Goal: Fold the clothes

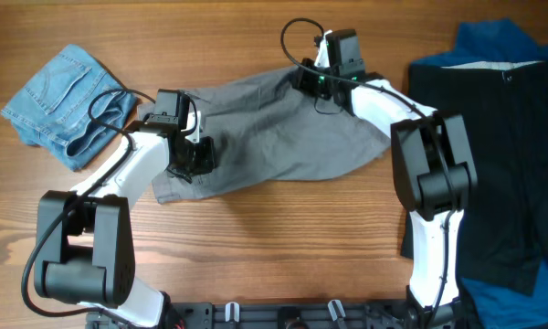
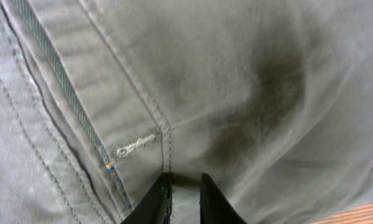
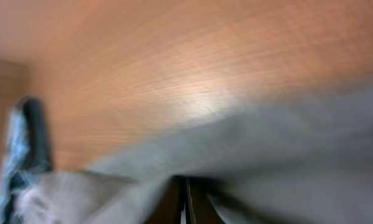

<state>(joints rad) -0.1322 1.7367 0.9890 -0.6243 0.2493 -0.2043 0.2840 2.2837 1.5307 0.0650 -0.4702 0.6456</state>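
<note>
One grey shorts, one denim shorts

**Location Type: Robot Manipulation Bench**

The setting is a robotics test station rather than a domestic room. Visible indicators:

1. The work surface is a flat wood-grain table, recorded from a fixed point directly above.
2. Two white-and-black jointed robot arms, the left arm and the right arm, rise from a black mounting rail at the near table edge.
3. An exposed black cable loop stands clear of the right arm.
4. Garments lie in separate zones on the bare wood: light-blue denim shorts at one end, mid-grey cotton shorts in the centre, and a black garment on a blue fabric piece at the other end.
</note>
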